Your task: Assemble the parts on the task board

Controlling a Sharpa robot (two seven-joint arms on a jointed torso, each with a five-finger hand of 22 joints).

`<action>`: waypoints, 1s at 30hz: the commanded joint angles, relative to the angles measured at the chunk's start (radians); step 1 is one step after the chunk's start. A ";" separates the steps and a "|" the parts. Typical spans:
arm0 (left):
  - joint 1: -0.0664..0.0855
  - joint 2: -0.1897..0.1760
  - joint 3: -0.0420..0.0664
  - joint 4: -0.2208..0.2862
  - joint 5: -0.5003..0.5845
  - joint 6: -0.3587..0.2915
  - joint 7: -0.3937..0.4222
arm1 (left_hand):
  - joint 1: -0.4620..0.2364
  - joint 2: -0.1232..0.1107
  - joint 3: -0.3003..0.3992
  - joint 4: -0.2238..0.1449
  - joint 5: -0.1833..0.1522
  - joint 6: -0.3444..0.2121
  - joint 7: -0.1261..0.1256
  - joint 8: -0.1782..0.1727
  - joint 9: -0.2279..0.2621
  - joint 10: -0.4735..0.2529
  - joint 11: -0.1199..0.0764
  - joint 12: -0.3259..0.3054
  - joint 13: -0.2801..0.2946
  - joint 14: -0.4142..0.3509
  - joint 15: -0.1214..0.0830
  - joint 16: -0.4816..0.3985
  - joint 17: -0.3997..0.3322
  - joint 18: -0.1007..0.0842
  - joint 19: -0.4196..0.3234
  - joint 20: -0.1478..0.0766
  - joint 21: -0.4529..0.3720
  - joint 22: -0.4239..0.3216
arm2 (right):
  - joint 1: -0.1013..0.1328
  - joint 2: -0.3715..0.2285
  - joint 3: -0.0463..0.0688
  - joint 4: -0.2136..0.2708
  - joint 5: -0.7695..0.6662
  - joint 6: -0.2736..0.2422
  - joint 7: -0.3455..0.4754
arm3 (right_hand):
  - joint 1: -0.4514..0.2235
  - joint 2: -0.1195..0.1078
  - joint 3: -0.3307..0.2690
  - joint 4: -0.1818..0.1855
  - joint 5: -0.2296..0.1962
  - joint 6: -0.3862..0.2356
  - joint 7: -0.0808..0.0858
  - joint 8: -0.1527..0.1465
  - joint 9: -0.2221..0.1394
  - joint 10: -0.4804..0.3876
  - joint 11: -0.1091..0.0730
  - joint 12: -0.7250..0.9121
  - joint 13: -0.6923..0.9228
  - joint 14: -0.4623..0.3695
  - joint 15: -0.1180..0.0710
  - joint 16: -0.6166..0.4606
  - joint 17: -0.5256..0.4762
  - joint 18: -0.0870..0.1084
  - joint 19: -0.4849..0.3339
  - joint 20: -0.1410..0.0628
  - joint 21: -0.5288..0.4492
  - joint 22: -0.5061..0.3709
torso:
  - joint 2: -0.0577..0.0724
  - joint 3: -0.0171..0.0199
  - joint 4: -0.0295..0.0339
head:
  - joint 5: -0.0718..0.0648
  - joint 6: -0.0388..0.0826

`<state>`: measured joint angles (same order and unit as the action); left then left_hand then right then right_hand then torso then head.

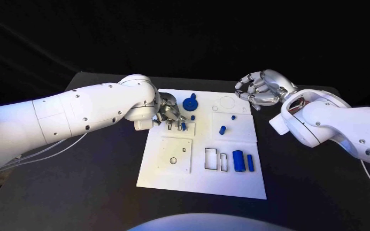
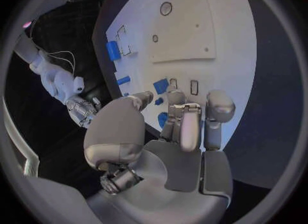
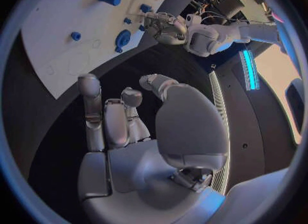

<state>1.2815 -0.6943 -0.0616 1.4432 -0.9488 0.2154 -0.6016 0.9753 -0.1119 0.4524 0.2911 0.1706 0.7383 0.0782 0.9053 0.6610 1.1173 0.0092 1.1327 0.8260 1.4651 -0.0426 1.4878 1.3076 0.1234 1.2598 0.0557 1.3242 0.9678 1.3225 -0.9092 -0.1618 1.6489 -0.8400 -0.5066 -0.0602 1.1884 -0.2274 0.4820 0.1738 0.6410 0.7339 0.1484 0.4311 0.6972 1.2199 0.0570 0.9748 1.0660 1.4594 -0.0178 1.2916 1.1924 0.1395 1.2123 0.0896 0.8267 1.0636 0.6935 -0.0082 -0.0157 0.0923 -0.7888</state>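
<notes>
Parts on the white task board (image 1: 231,180) lie mid-table: the left hand (image 1: 169,114) hovers fingers-down at the board's far-left edge, over small blue pieces (image 1: 182,126), though whether it pinches one I cannot tell. Just right of it sits a blue disc (image 1: 190,104), with a peg (image 1: 222,130) and two blue cylinders (image 1: 244,161) nearer. The right hand (image 1: 261,90) hovers beyond the far-right corner, fingers curled, holding nothing.

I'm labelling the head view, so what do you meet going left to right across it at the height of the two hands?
Left arm → left hand over the task board's left edge → round blue part → small blue part → right hand → right arm.
</notes>
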 commanded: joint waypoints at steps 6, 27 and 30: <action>0.000 0.012 -0.001 -0.007 -0.005 0.021 0.001 | 0.013 -0.001 0.002 -0.003 0.005 0.004 0.003 -0.005 0.002 0.005 0.003 0.003 0.001 0.048 -0.004 0.005 0.129 -0.014 0.005 0.002 0.005 0.003 | -0.001 0.005 0.000 -0.001 0.002 0.010 0.003 | 0.003 0.008 0.005 0.003 -0.006 -0.004 -0.002 -0.002 0.001 -0.002 0.000 -0.003 0.000 0.000 0.001 -0.002 0.001 0.010 0.003 0.001 0.002 0.001 | 0.001 -0.0004 -0.0008 | -0.001 -0.003; 0.000 0.022 -0.003 -0.018 0.005 0.027 0.003 | 0.018 0.004 0.004 -0.002 0.005 0.004 0.003 -0.006 0.002 0.004 0.003 0.003 0.001 0.048 -0.004 0.005 0.129 -0.014 0.006 0.002 0.006 0.005 | -0.003 0.022 0.000 -0.010 0.002 0.030 0.003 | 0.005 0.011 0.006 0.003 -0.007 -0.002 -0.003 0.000 0.003 0.000 -0.001 -0.001 0.000 0.001 0.001 -0.003 0.001 0.011 0.004 0.000 -0.002 -0.001 | 0.000 0.0009 -0.0008 | 0.000 -0.010; 0.000 0.023 -0.004 -0.020 0.006 0.030 0.003 | 0.025 0.008 0.006 -0.003 0.005 0.004 0.003 -0.007 0.002 0.003 0.003 0.003 0.001 0.048 -0.004 0.004 0.129 -0.014 0.005 0.003 0.006 0.005 | -0.004 0.023 0.000 -0.011 0.002 0.036 0.003 | 0.005 0.011 0.006 0.003 -0.007 -0.001 -0.003 0.000 0.003 -0.001 -0.001 -0.004 -0.002 0.001 0.001 -0.004 0.000 0.011 0.003 0.000 -0.004 -0.002 | 0.000 0.0008 -0.0008 | 0.000 -0.010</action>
<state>1.2811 -0.6743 -0.0650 1.4241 -0.9479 0.2232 -0.6020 0.9902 -0.1049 0.4524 0.2911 0.1706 0.7382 0.0783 0.9054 0.6618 1.1173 0.0092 1.1327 0.8278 1.4651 -0.0426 1.4877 1.3076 0.1234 1.2597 0.0557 1.3237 0.9724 1.3198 -0.8874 -0.1619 1.6389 -0.8381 -0.4893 -0.0610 1.1924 -0.2235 0.4848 0.1766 0.6410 0.7340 0.1484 0.4312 0.6991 1.2200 0.0570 0.9748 1.0646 1.4594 -0.0178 1.2916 1.1931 0.1394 1.2124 0.0896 0.8267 1.0622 0.6937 -0.0075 -0.0160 0.0923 -0.7983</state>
